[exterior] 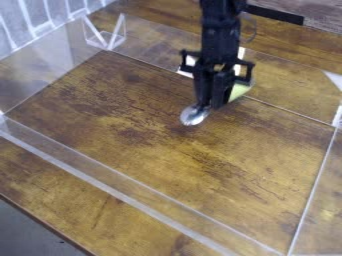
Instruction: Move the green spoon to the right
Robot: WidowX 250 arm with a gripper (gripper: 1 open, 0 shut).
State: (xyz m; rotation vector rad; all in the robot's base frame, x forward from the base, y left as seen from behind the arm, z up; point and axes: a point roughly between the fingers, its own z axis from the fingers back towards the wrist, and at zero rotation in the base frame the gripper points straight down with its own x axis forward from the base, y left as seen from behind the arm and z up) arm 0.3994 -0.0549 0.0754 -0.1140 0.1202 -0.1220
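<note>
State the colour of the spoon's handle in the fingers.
Yellow-green; the green spoon has a silver bowl. Only the camera view shows it.

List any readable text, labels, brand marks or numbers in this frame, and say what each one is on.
None: no text, label, brand mark or number is readable anywhere.
The end effector, the green spoon it holds, the wooden table and the clear plastic walls show no markings at this resolution.

arm: single, black, entering from the top edge, hanging near vertical | wrist: straight, pointing down | gripper point(211, 98): black, jaws narrowed and clamped on the green spoon point(211, 103) | fingers point(203, 93): directed downward
</note>
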